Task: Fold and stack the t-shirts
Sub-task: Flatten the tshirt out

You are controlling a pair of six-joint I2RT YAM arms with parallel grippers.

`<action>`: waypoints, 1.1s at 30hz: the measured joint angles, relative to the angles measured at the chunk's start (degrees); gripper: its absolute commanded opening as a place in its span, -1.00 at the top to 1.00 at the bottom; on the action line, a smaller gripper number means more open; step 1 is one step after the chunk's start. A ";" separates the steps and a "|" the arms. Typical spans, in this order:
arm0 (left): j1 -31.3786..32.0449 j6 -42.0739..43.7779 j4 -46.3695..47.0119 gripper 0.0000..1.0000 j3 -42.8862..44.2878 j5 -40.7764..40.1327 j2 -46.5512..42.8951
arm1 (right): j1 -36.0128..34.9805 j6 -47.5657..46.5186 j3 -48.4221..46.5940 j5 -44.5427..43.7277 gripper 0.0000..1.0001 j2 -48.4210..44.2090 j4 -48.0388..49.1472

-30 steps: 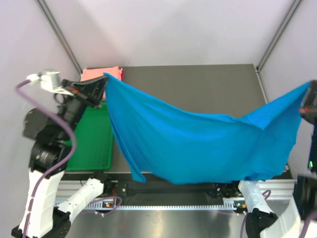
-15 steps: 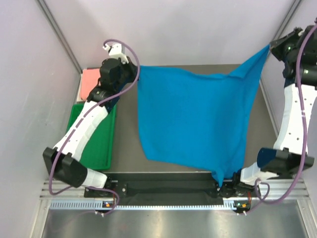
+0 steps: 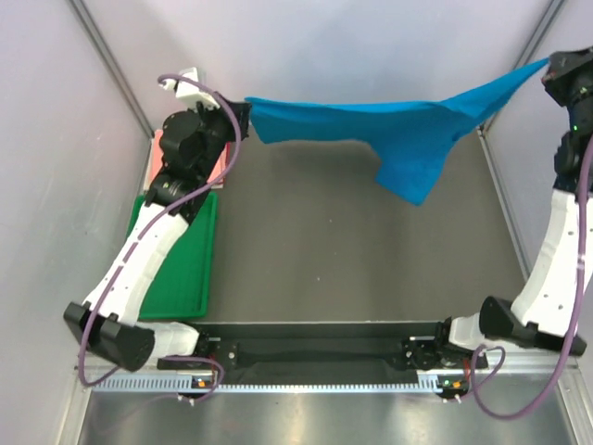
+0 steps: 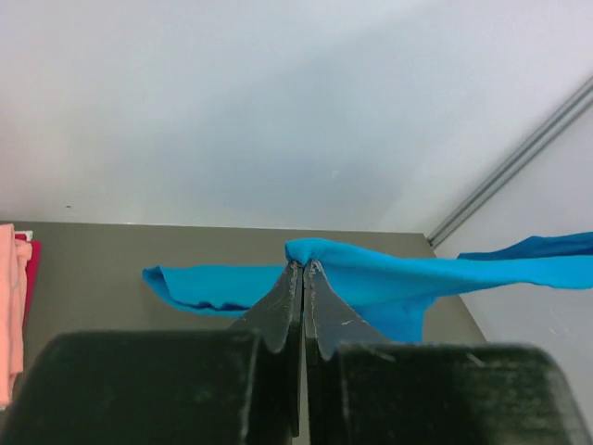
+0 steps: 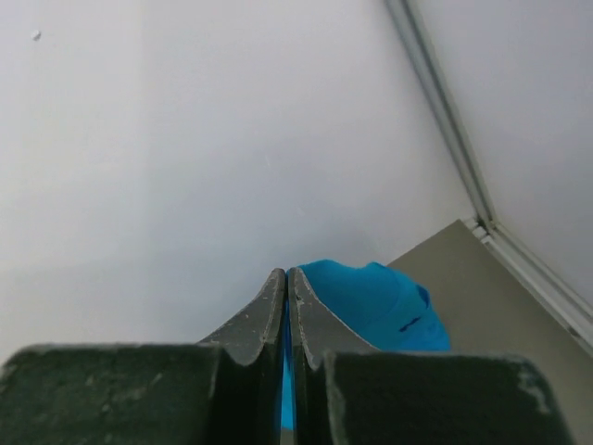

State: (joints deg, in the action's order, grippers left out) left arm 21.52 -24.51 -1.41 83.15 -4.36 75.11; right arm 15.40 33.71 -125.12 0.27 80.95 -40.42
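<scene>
Past green tray on the table, pink t-shirt lies far left, & blue t-shirt hangs stretched in air btwn left fingers & right fingers, both pairs clamped tight on its upper edge.

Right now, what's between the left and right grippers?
Only the blue t-shirt, stretched in the air from the left gripper to the right gripper, one flap hanging down. The top external view shows it.
</scene>
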 measured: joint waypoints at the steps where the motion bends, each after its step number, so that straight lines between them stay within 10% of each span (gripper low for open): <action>1: 0.04 -0.24 0.04 1.00 -1.73 0.04 -1.90 | 0.13 -0.31 0.85 -1.31 1.00 -2.29 -0.79; 16: 1.31 -11.89 0.46 1.00 -12.59 7.67 -29.14 | -0.39 -4.44 -2.67 -15.08 1.00 -32.37 -10.45; 22: 1.46 -10.49 -4.31 1.00 -5.33 9.51 -26.69 | -8.44 -6.08 -3.34 -23.52 1.00 -34.10 -10.36; 33: 1.46 -5.79 -6.40 1.00 -5.16 4.61 -13.55 | -19.41 -15.93 22.71 -35.80 1.00 -23.19 7.39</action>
State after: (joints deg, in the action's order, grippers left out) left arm 22.98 -30.30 -7.81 78.00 0.25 61.56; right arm -4.01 17.78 -102.41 -35.53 57.76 -33.04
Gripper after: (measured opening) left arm 0.012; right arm 0.007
